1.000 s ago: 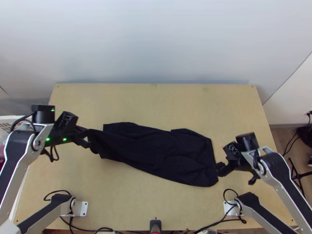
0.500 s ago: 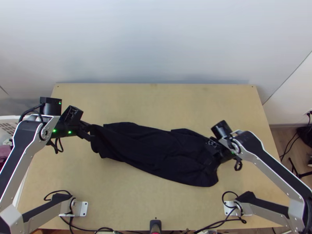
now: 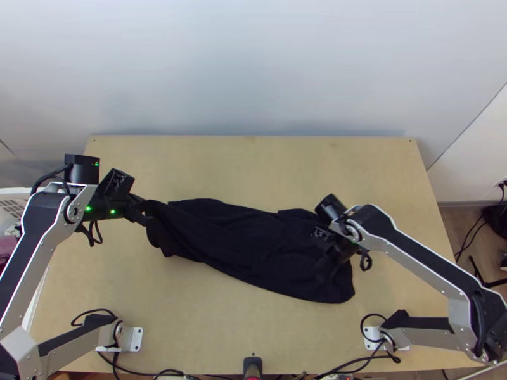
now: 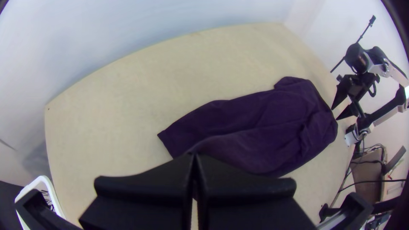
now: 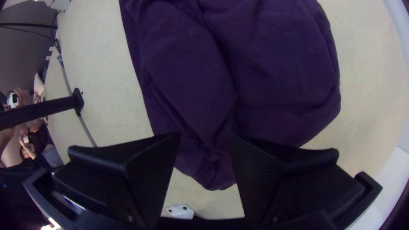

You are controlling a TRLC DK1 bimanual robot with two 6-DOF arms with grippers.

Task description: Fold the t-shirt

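Right end effector (image 3: pixel 326 266) moved inward: 1.0 s ago it sat just beside the t-shirt's right end, now it's over that end, a bit further in than 0.5 s ago. Left end effector (image 3: pixel 147 212) shifted slightly inward and toward the far edge since 1.0 s ago, almost the same spot as 0.5 s ago; the cloth end went with it.

State now: left has its 2 fingers pressed together, pinching the left end of the t-shirt (image 3: pixel 247 244). Left wrist view shows a ridge of cloth running up to the tips. Right is spread, 2 fingers well apart, creased cloth visible between them in the right wrist view. Can't tell if they touch it.

T-shirt is dark, lying lengthwise across the middle of the surface (image 3: pixel 209 304), long and uneven, not spread flat. Long creases run along it, more rumpled at the right end.

Rest: white basket (image 3: pixel 14 204) just beside the surface's left edge, 2 white brackets (image 3: pixel 131 339) near the near edge, black cables (image 3: pixel 152 372) along that edge.
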